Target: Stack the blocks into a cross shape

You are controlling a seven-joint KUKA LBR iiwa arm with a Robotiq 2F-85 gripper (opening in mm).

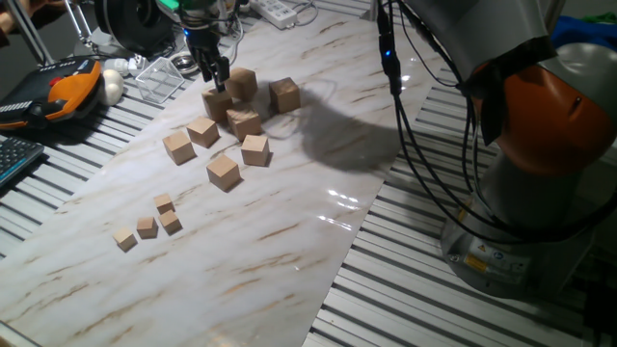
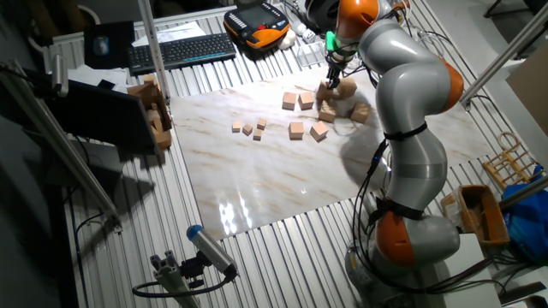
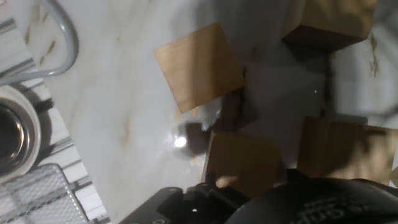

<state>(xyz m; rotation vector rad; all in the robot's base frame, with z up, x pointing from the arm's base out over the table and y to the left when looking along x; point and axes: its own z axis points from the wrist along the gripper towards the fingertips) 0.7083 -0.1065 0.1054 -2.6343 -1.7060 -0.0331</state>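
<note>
On the marble board point(image 1: 289, 241), the gripper point(image 1: 211, 79) stands over a block point(image 1: 217, 102) (grip unclear); more blocks point(image 1: 224, 171) lie nearby.

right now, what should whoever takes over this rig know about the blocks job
Gripper: down low among the far blocks, over one block; grip unclear.
Blocks: seven more lie loose on the marble board, e.g..
Four small cubes sit apart nearer the front; not part of the job.
Done: no cross visible.
Left: the whole cross.
</note>
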